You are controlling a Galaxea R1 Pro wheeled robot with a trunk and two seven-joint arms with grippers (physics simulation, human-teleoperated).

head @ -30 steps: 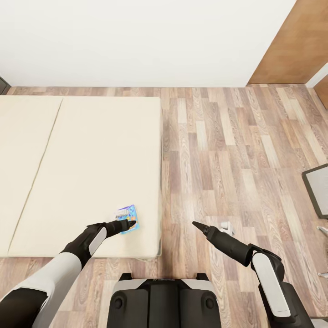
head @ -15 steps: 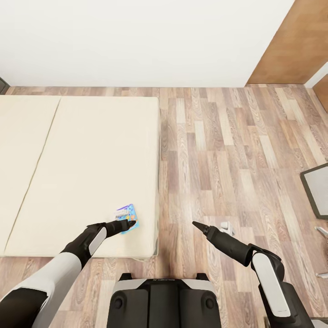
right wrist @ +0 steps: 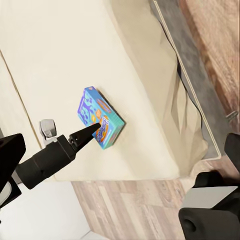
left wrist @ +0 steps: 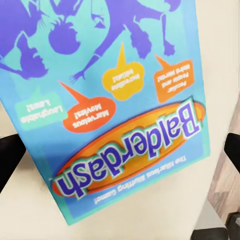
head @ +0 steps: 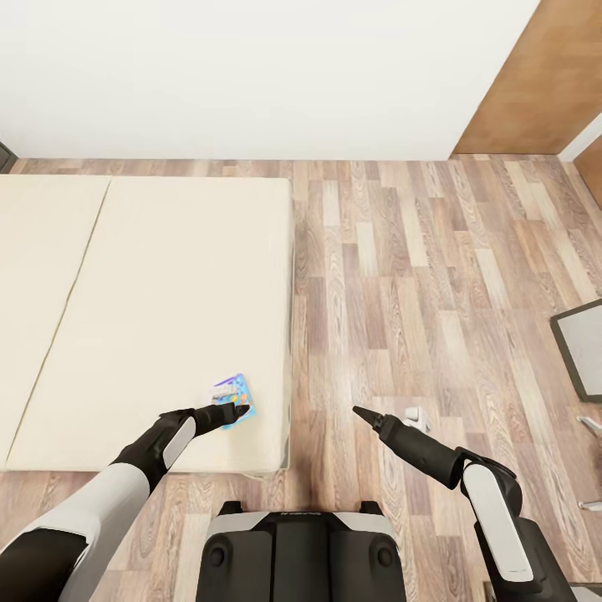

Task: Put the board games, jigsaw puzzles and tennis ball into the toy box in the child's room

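Blue and bright, the small board game [head: 233, 390] lies flat on the beige bed [head: 150, 318], close to the corner nearest the robot, and big letters on its cover spell "Balderdash". The left gripper [head: 238, 410] hangs just above the box with its black fingers [left wrist: 10, 160] spread wide, one on each side, not touching it. The right gripper [head: 358, 411] is held out over the wood floor [head: 418, 276] beside the bed, and it is open.
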